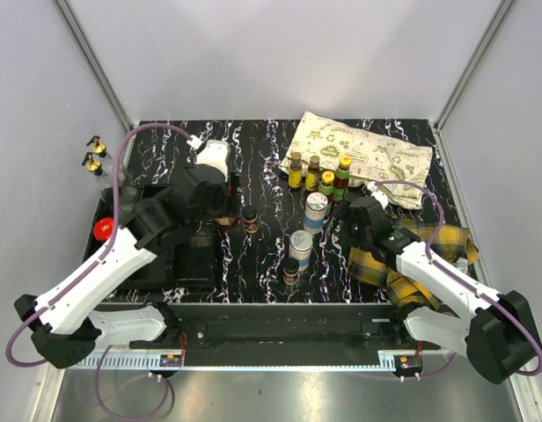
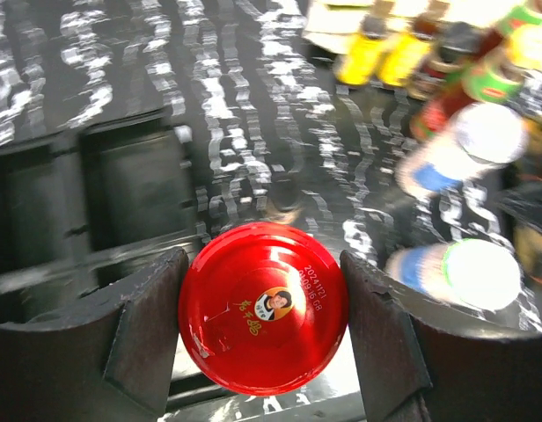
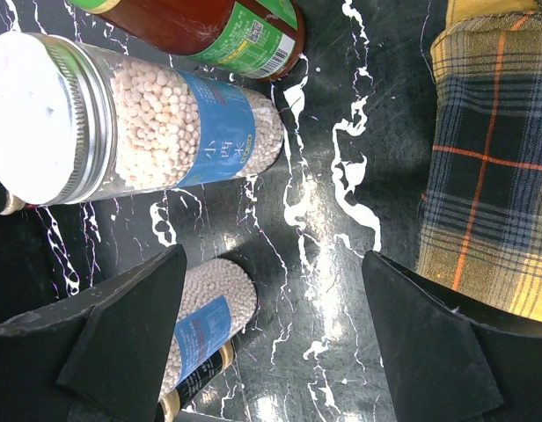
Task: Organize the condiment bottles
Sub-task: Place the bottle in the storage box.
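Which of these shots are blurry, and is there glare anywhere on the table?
Left wrist: the red-lidded jar is sharp, while the bottles behind it are blurred. Right wrist: crisp, with glare on the table and a washed-out shaker lid. Top external: evenly lit and sharp.

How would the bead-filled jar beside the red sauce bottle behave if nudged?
The bead jar stands tall and narrow, so it may tip. Its round, smooth wall would likely roll then. Packed full, it is probably fairly heavy.
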`<state>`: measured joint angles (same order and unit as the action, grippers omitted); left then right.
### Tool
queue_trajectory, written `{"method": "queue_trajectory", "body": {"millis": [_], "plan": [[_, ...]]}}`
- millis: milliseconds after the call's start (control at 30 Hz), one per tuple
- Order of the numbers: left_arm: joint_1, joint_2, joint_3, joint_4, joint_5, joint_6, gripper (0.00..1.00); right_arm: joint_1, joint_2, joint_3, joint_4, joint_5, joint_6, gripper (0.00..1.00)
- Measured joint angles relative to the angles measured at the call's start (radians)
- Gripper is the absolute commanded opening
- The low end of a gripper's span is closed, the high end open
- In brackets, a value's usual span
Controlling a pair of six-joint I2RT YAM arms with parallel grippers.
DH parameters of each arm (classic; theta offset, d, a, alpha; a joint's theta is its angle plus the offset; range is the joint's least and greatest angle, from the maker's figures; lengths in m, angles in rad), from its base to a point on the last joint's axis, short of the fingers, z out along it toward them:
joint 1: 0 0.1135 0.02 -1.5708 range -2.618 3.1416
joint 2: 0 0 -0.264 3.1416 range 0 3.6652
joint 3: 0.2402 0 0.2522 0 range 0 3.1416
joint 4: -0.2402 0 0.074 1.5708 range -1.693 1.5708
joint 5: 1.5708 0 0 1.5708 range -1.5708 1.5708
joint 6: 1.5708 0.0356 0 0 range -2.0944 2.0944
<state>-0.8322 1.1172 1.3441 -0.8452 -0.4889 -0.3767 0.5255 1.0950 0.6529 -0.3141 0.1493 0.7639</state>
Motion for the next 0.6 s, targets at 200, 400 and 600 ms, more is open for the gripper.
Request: {"method": "queue_trajectory", "body": {"millis": [200, 400, 600], "plan": [[0.111, -0.039, -0.053, -0.058, -0.067, -0.053, 0.0, 0.0, 0.014, 0.0, 0.0, 0.0, -0.02, 0.91], [0.215, -0.123, -0.133, -0.122, -0.099, -0.09, 0.0, 0.0, 0.038, 0.0, 0.0, 0.0, -0.035, 0.92], [0.338, -0.241, -0.167, -0.18, -0.121, -0.127, 0.0, 0.0, 0.073, 0.002, 0.001, 0.0, -0.049, 0.92]]}}
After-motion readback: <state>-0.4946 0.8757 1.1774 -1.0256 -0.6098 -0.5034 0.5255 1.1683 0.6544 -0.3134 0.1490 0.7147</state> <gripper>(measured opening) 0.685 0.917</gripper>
